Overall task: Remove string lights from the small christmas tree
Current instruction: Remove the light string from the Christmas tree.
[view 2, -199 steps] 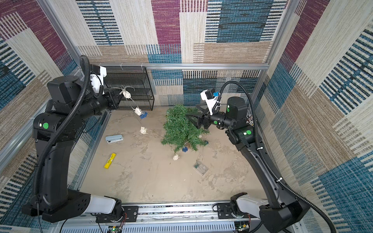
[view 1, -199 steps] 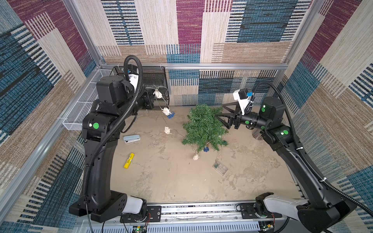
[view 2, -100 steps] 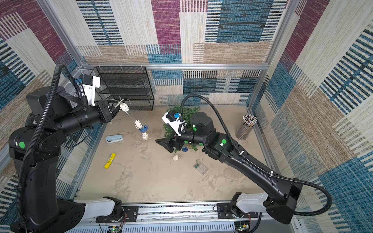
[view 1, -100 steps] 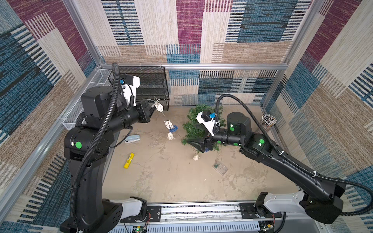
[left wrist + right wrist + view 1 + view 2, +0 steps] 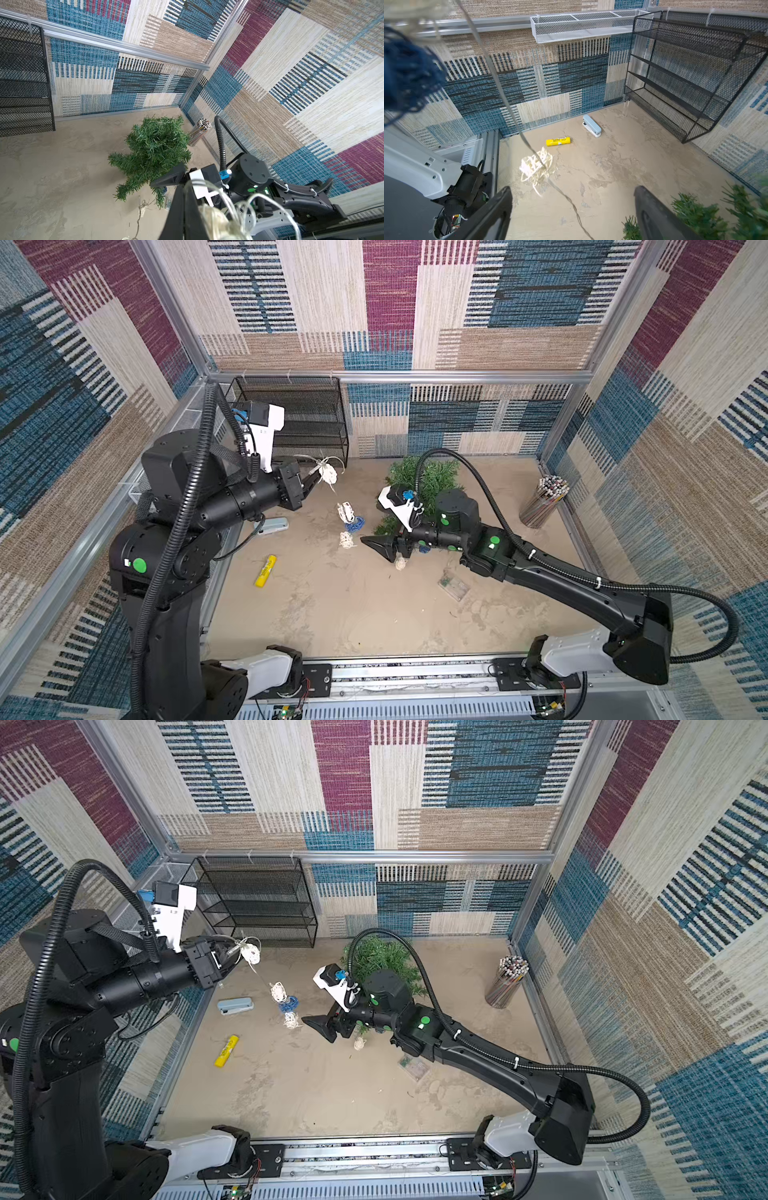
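While the left end effector is pressed together on a bunched end of the string lights and sits raised at the left of the frame in both top views, the thin wire slants down from it. A cream ball, a dark blue ball and another cream ball dangle one below another over the middle of the worktop. Holding that end high looks meant to keep the strand taut and draw it away from the small christmas tree, which sits at upper centre, partly hidden by the right arm. I cannot tell whether it stands upright.

At frame centre, the right end effector is spread wide and grips nothing. It is well above the worktop, in front of the tree, and points toward frame left. In the right wrist view the wire runs down between its two fingers without touching either. My guess is that it is placed there to catch the wire close to the tree.

One more cream ball lies on the worktop just below that end effector. The clear battery box rests further toward lower right, beside the arm. The tail of the strand therefore seems not yet pulled away from the tree's foot. A yellow tube and a pale blue stapler lie fairly close together at the left.
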`<state>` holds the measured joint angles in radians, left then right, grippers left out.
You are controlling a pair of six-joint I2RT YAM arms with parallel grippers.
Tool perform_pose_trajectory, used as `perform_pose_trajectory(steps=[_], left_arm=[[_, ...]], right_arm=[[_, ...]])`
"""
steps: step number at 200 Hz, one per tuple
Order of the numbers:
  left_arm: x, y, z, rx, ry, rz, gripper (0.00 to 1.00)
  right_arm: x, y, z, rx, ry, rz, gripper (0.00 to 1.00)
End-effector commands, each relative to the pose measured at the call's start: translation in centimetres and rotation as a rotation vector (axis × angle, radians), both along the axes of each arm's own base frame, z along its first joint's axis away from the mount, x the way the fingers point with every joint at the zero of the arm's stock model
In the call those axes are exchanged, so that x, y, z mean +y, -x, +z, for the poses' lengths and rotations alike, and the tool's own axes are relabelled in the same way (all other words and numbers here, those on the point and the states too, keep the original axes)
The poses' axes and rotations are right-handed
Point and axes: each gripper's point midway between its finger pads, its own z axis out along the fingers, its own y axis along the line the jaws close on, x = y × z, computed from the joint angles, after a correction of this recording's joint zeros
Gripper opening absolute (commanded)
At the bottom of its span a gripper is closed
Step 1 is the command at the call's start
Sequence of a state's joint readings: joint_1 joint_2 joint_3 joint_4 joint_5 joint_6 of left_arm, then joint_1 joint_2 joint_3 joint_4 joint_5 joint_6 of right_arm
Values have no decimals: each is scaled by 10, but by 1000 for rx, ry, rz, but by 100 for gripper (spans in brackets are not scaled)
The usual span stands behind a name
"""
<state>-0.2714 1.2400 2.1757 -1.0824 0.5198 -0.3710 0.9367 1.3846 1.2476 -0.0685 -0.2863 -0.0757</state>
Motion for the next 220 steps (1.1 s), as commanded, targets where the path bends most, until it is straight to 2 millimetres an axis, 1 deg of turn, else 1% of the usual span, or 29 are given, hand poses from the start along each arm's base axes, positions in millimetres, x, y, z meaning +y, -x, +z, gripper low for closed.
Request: perform_pose_trajectory(steps=[1, 41, 56, 61, 80, 97, 114, 136, 160, 175, 196, 220], left_arm=[[-3, 5, 5, -3, 23, -25, 0], [-7, 4, 2, 10, 34, -44, 0], [-8, 1, -1, 14, 38, -43, 0], [-11, 4, -1, 15, 46, -71, 0], [-13, 2, -4, 19, 57, -78, 0], [-12, 2, 0, 0, 56, -73, 0], [-11, 3, 9, -31, 56, -73, 0], [-12, 4, 17, -56, 58, -79, 0], [-12, 2, 18, -66, 49, -80, 0], [-13, 1, 18, -64, 48, -85, 0], [-14, 0, 18, -64, 50, -87, 0], [-14, -1, 19, -69, 47, -86, 0]], right_arm=[[11, 4, 25, -53, -91, 58, 93], [25, 17, 34, -58, -170, 156, 91], [30, 16, 34, -58, -173, 168, 90], [31, 15, 34, -59, -174, 171, 89], [38, 15, 35, -56, -175, 201, 84], [42, 16, 32, -48, -165, 214, 83], [37, 14, 27, -52, -140, 189, 84], [21, 11, 14, -39, -110, 164, 88], [1, 11, 2, -23, -95, 148, 90], [-7, 13, -5, -16, -86, 139, 90], [-6, 12, -16, -5, -59, 139, 91], [1, 4, -32, 19, -28, 126, 91]])
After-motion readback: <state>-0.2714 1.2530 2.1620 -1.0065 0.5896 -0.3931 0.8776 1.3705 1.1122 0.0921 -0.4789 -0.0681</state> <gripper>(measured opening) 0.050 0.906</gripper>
